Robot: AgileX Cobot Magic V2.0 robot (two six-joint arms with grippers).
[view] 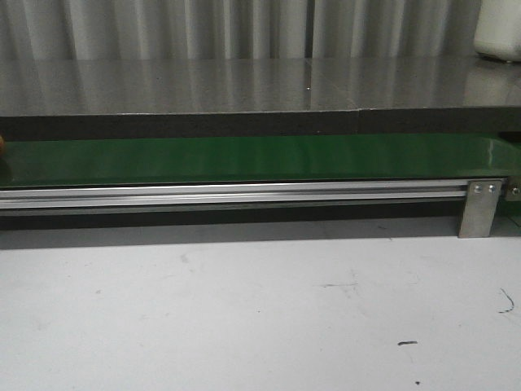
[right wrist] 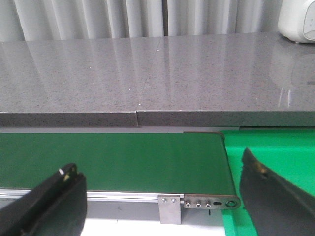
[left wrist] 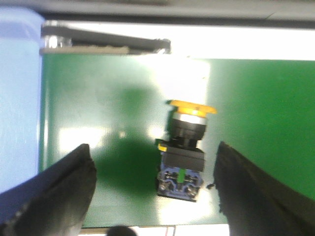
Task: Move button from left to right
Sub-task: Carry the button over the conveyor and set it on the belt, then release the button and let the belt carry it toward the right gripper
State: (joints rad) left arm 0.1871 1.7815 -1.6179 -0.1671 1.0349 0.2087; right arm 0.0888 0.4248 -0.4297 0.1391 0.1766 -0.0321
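Note:
The button (left wrist: pixel 183 152) lies on its side on the green conveyor belt (left wrist: pixel 98 108) in the left wrist view, with an orange-yellow cap, a black body and a blue terminal block. My left gripper (left wrist: pixel 155 182) is open above it; the button lies between the two fingers, nearer one of them, touching neither. My right gripper (right wrist: pixel 162 196) is open and empty over the right end of the belt (right wrist: pixel 123 157). No gripper shows in the front view, and only the button's orange cap just shows at the left edge there.
The conveyor has an aluminium side rail (view: pixel 228 194) with a metal bracket (view: pixel 480 208). A grey stone counter (view: pixel 244 81) runs behind it. A brighter green surface (right wrist: pixel 275 147) lies past the belt's right end. A white appliance (view: pixel 498 28) stands at the back right.

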